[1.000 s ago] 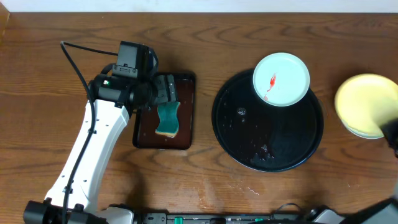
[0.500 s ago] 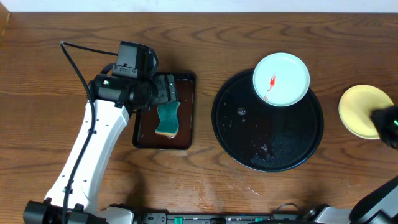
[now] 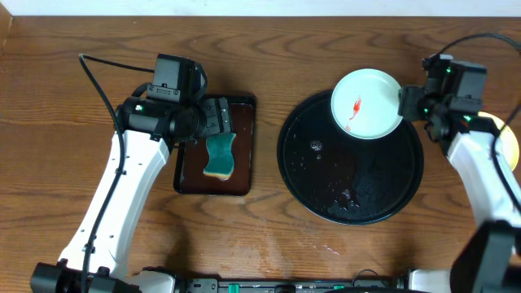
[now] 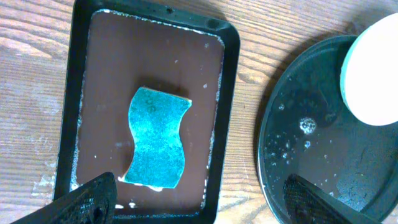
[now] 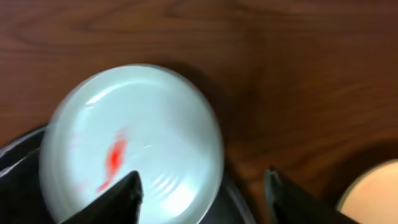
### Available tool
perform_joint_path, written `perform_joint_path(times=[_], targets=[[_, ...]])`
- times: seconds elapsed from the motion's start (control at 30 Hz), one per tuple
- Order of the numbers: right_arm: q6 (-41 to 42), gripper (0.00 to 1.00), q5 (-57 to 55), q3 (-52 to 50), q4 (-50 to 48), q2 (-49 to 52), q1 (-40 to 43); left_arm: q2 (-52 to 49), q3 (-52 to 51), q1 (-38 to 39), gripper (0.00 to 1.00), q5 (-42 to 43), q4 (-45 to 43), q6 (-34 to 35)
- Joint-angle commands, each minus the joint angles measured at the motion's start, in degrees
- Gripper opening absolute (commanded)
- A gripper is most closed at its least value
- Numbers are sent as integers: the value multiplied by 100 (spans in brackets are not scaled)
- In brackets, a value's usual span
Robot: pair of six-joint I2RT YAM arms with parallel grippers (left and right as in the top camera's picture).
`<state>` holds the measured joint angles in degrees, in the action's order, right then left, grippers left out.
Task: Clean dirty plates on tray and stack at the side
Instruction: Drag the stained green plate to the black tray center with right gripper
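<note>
I see my left hand (image 4: 199,194) spread wide above the sponge (image 4: 155,146); right hand (image 5: 202,190) likewise parted, empty, hovering beside the red-smeared plate (image 5: 130,149) on the black tray (image 3: 366,179).

- The tabletop (image 3: 326,252) is seen to be brown wood with dark grain lines.
- The black tray (image 3: 383,187) is seen to be glossy, and small wet drops are seen on it.
- The plate (image 3: 374,102) is seen to be smooth and shiny.
- The brown tray (image 4: 155,62) is seen to be smooth and dull.
- The sponge (image 4: 155,140) is seen to be rough on top.
- The left arm (image 3: 122,195) is covered in smooth white plastic.
</note>
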<state>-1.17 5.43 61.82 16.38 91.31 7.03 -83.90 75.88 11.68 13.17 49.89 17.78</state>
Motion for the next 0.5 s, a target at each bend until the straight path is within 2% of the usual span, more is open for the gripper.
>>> perform_joint_path(times=[0.0, 0.27, 0.4, 0.43, 0.47], targets=[[-278, 56, -448, 9, -457, 710, 24, -20, 107, -11, 86, -17, 17, 9], [-278, 48, -229, 9, -935, 1668, 15, -20, 107, -11, 86, -17, 17, 7], [-269, 23, -63, 9, -874, 1746, 0, -20, 107, -11, 86, -17, 17, 9], [-151, 8, -63, 9, -850, 1716, -2, -20, 107, -11, 86, -17, 15, 9], [-37, 1, -63, 9, -756, 1639, 0, -20, 107, -11, 86, -17, 17, 9]])
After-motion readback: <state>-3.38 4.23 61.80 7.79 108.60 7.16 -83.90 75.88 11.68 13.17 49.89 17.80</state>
